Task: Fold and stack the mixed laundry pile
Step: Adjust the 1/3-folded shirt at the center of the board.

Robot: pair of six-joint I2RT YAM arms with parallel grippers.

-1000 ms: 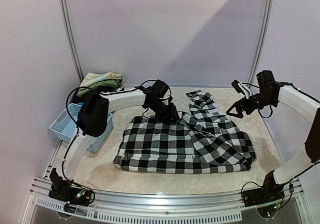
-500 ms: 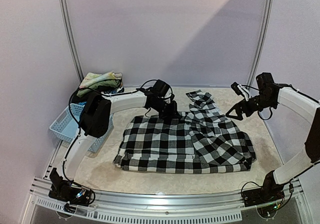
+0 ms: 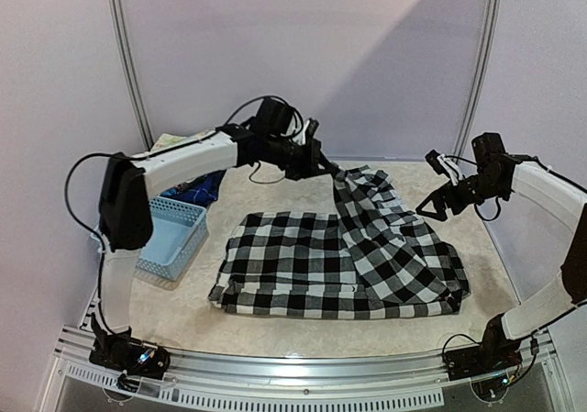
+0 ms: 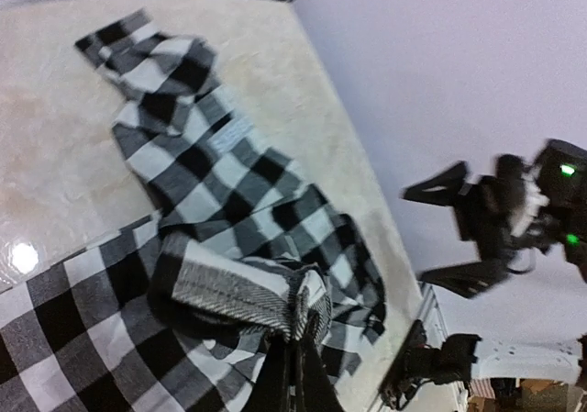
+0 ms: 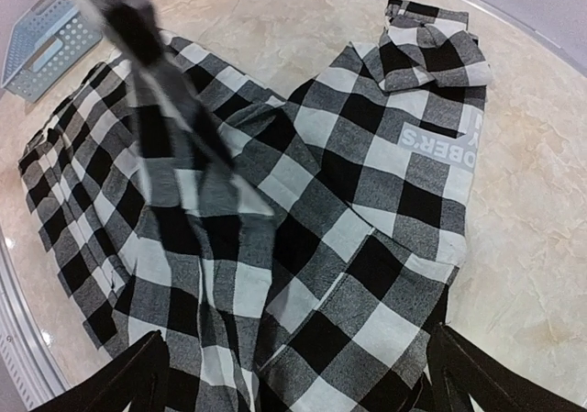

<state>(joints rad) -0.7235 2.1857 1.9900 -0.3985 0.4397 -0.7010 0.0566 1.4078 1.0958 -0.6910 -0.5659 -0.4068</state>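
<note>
Two claws, two states: my left gripper (image 3: 324, 167) was pressed shut on a fold of the black-and-white checked shirt (image 3: 348, 256), holding that part raised over the far middle of the table (image 3: 183, 316) while the rest lay spread flat. My right gripper (image 3: 431, 206) hung spread wide near the shirt's far right side, empty.

The basket (image 3: 170, 239) sits left of the spread shirt (image 3: 330, 265).

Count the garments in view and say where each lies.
3. The checked shirt is spread mid-table, one part held up by the left gripper; a dark blue piece and a pale cloth lie behind the basket. Others may be hidden.
</note>
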